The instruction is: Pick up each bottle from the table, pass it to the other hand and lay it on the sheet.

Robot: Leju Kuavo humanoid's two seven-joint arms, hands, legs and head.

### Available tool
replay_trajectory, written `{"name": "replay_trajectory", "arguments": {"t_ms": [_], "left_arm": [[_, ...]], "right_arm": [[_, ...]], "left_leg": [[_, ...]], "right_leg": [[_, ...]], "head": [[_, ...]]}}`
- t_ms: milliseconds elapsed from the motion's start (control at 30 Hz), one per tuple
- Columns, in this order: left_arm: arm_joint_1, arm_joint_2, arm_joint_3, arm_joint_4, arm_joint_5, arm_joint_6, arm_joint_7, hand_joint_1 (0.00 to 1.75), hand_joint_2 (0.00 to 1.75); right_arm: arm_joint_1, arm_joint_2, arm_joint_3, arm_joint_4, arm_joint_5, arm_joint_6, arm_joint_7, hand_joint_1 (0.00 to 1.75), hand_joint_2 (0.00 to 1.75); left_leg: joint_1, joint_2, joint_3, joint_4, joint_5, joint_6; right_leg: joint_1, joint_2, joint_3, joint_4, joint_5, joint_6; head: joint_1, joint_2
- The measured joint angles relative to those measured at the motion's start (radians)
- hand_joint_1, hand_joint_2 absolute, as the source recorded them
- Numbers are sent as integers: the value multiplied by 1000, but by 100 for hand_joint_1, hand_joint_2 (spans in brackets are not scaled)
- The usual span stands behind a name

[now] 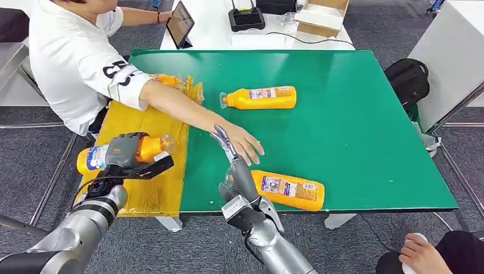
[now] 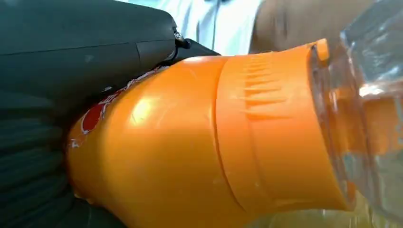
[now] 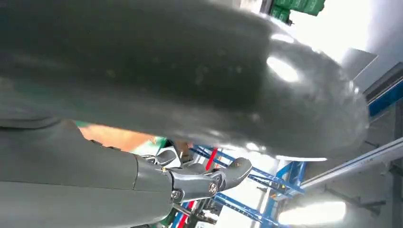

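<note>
The left hand (image 1: pixel 132 153) grips an orange bottle (image 1: pixel 100 157) around its middle, over the yellow sheet (image 1: pixel 149 171) at the near left end of the green worktop (image 1: pixel 342 131); its fingers cover the bottle's midsection, so only the label end and the clear cap end show. From the left wrist the bottle's shoulder (image 2: pixel 199 142) crowds the frame, blurred and cut off. The right hand (image 1: pixel 231 165) is empty, fingers extended and apart. Just beside it, on its outer side, a second bottle (image 1: pixel 288 189) lies on the worktop. A person's hand (image 1: pixel 244 142) rests just beyond its fingertips, the forearm crossing the sheet. Farther off lies a third bottle (image 1: pixel 259 98), and a fourth (image 1: pixel 165 80) sits half hidden behind the person's sleeve.
</note>
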Motion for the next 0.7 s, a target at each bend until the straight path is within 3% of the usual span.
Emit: {"name": "replay_trajectory", "arguments": {"t_ms": [533,567,600,667,700], "left_arm": [[4,1,-23,26,-17,-26,5,175,175],[4,1,-28,26,-41,-36,14,134,175],[5,1,-39,27,-58,-45,23,40,175],[6,3,-61,31,-85,-61,44,7,175],[5,4,-73,32,-92,-72,55,0,175]], "right_arm": [[5,0,0,-5,0,4,1,0,0],[5,0,0,-6,0,6,2,0,0],[5,0,0,-6,0,7,2,0,0],[6,0,-1,-7,-1,10,4,0,0],[6,0,-1,-7,-1,10,5,0,0]], "left_leg": [[0,0,0,0,0,0],[0,0,0,0,0,0],[0,0,0,0,0,0],[0,0,0,0,0,0],[0,0,0,0,0,0]], "right_leg": [[0,0,0,0,0,0],[0,0,0,0,0,0],[0,0,0,0,0,0],[0,0,0,0,0,0],[0,0,0,0,0,0]], "head": [[0,0],[0,0],[0,0],[0,0],[0,0]]}}
